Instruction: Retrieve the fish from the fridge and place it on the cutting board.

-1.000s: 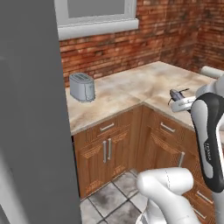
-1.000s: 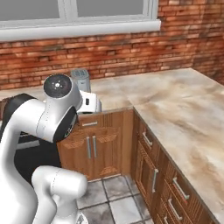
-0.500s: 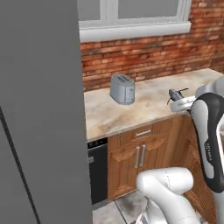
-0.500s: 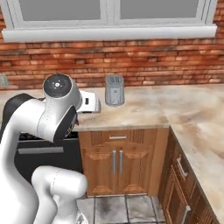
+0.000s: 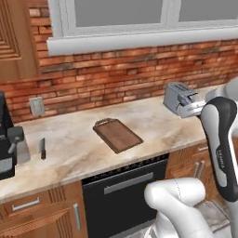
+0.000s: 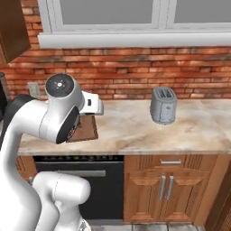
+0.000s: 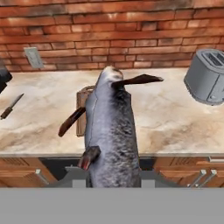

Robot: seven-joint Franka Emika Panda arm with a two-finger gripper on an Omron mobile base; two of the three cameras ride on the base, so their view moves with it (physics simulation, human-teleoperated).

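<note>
Now, in your left base view, the cutting board (image 5: pixel 117 134) lies flat on the marble bench (image 5: pixel 74 144) below the window, its small handle toward the brick wall. A brown-handled knife (image 5: pixel 42 148) stands near the left end of the bench, and a silver toaster (image 5: pixel 182 99) sits at the right, well apart from the board.

From your right base view, the arm's wrist hides most of the board (image 6: pixel 85 129); the toaster (image 6: pixel 163 105) stands on the bench to its right.

In your hand view, the fish (image 7: pixel 111 131) rises straight up from the bottom edge, covering the fingers, so you cannot tell how they stand. The board (image 7: pixel 81 113) shows behind the fish.
</note>
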